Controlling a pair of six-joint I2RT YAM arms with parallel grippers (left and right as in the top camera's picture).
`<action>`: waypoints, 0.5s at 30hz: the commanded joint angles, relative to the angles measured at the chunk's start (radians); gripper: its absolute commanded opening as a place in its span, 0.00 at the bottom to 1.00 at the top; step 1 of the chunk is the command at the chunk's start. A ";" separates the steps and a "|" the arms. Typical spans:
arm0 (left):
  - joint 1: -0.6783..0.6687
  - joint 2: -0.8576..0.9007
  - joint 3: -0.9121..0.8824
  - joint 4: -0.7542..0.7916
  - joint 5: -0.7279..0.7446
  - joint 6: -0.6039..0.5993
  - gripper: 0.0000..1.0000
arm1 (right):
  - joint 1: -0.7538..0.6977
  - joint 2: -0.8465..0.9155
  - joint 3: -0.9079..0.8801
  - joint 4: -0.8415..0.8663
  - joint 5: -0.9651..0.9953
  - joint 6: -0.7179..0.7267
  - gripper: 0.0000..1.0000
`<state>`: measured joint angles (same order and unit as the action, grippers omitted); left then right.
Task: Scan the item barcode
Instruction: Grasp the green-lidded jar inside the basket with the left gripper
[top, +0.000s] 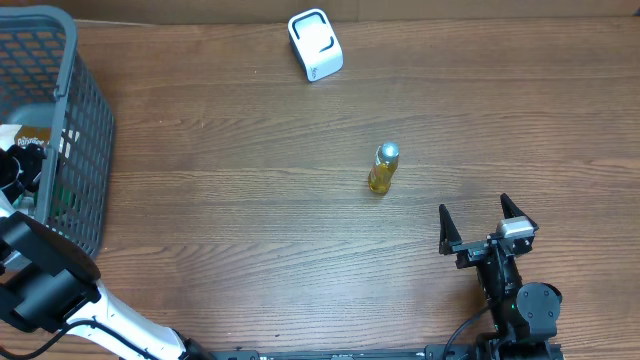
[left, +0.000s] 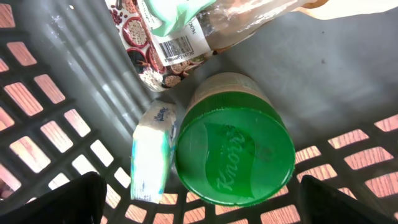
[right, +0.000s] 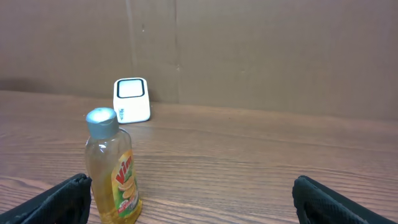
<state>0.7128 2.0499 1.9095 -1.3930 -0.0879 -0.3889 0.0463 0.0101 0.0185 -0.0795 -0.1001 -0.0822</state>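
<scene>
A white barcode scanner (top: 315, 45) stands at the table's far edge, also visible in the right wrist view (right: 131, 99). A small yellow Vim bottle (top: 383, 168) with a grey cap stands upright mid-table. My right gripper (top: 474, 207) is open near the front edge; the bottle (right: 112, 168) stands ahead of it and to the left, untouched. My left gripper (left: 202, 199) is open inside the grey basket (top: 85, 130), right above a green-lidded Knorr jar (left: 233, 155). Its fingers stand wide on either side and hold nothing.
In the basket, a white and blue tissue pack (left: 152, 152) lies against the jar. A clear packet of beans (left: 180, 37) shows a barcode label behind it. The basket's grid wall (left: 37, 112) is close on the left. A cardboard wall backs the table.
</scene>
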 joint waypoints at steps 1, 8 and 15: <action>-0.006 0.009 -0.056 0.013 -0.016 -0.004 1.00 | -0.002 -0.007 -0.011 0.003 0.002 0.003 1.00; -0.007 0.009 -0.096 0.043 -0.016 -0.003 1.00 | -0.002 -0.007 -0.011 0.003 0.002 0.003 1.00; -0.005 0.009 -0.071 0.037 0.008 -0.003 1.00 | -0.002 -0.007 -0.011 0.003 0.002 0.003 1.00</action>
<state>0.7128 2.0460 1.8481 -1.3495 -0.0746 -0.3889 0.0463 0.0101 0.0185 -0.0795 -0.0998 -0.0822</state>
